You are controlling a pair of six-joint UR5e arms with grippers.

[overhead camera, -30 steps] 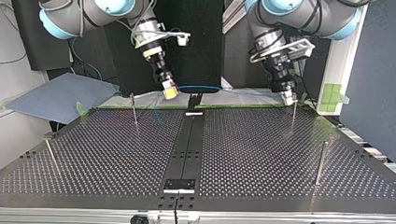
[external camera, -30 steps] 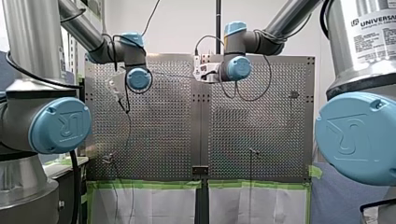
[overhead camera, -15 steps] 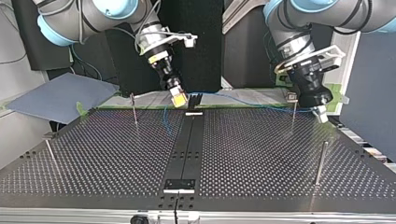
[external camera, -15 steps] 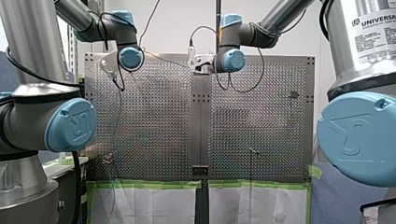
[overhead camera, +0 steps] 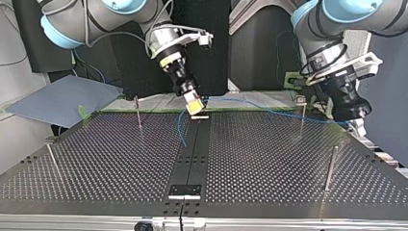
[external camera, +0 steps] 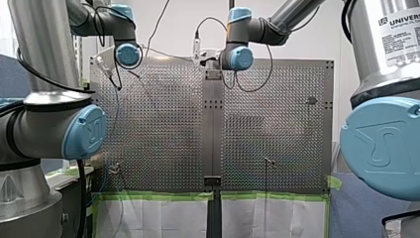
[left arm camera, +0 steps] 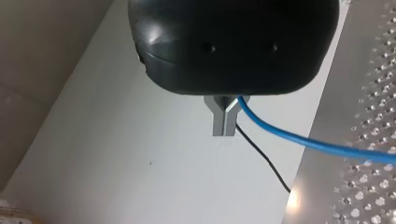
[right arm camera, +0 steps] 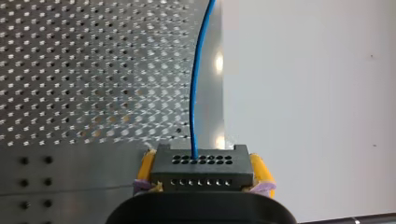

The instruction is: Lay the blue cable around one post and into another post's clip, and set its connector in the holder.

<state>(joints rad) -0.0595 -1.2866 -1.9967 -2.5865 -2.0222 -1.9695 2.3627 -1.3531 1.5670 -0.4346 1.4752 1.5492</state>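
Spreading wider than before, the left claw [left arm camera: 225, 125] is clenching the thin blue cable [left arm camera: 299, 138] and the right claw [right arm camera: 202, 173] is grasping its black perforated connector [right arm camera: 201, 163]; overtensioning likely risks slippage.

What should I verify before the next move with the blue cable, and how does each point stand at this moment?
1. Left end effector shut on the blue cable: ok.
2. Right end effector shut on the connector: ok.
3. Cable seated in the clip: not ok.
4. Cable touching that clip's post: cannot tell.
5. Cable wrapped around another post: not ok.
6. Connector set down: not ok; the right end effector holds it.
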